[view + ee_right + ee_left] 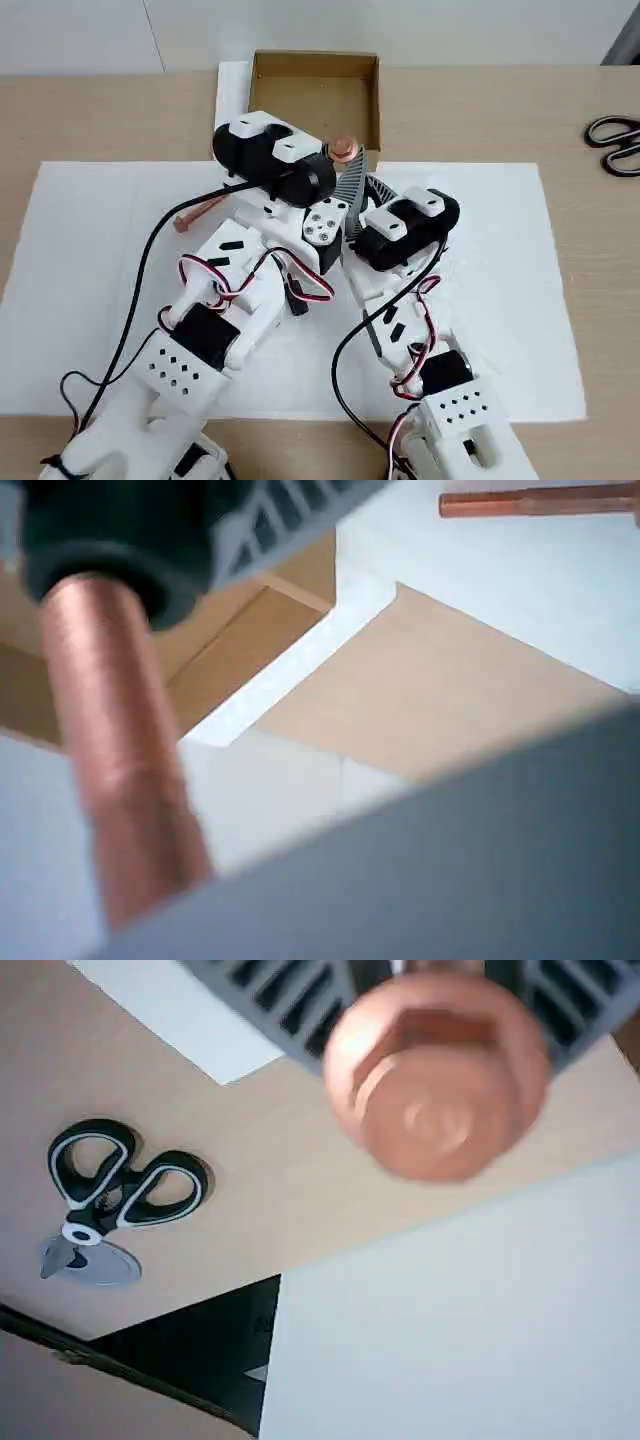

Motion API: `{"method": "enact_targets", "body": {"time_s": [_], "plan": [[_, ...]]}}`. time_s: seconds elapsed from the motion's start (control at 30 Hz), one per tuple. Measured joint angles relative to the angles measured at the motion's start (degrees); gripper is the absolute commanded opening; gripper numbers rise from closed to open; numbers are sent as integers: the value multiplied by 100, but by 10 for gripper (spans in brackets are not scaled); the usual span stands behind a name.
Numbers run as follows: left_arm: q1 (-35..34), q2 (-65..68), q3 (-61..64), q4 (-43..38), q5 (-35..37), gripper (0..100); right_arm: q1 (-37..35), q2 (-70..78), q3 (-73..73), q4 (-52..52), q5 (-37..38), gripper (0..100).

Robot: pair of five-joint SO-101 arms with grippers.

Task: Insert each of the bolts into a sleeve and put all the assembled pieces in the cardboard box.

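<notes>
Left gripper (338, 158): closed on the round-headed copper bolt (437, 1075), with grey ribbed fingers (280, 995) on either side of the head.
Round-headed copper bolt: held off the surface, over the far edge of the white paper sheet (500, 300) and just in front of the box's near right corner.
Black sleeve (110, 555): sits on the held bolt's shank, up against the ribbed fingers; bare copper shank sticks out of it.
Right gripper (358, 180): beside the left gripper, just right of the held bolt. Cannot tell how far open it is or whether it grips anything.
Loose copper bolt (200, 213): lies flat on the paper sheet, left of the left arm and well apart from the held one.
Open brown cardboard box (315, 55): at the far edge of the paper sheet, behind both grippers; the visible part of its floor is bare.
Black-handled scissors (120, 1185): lie on the light wooden tabletop (100, 120), off the paper, far to the right.
</notes>
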Motion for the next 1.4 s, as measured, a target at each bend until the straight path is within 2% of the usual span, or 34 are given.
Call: {"method": "enact_targets", "body": {"time_s": [0.57,0.73,1.23,1.4], "plan": [[-97,0,-18,0,9,6,44,0,0,0,0,4],[-88,0,-18,158,9,6,246,0,0,0,0,4],[-176,-97,-413,475,9,6,281,-26,-53,-18,0,4],[0,-53,-431,527,-18,6,167,-26,-70,-18,0,4]]}}
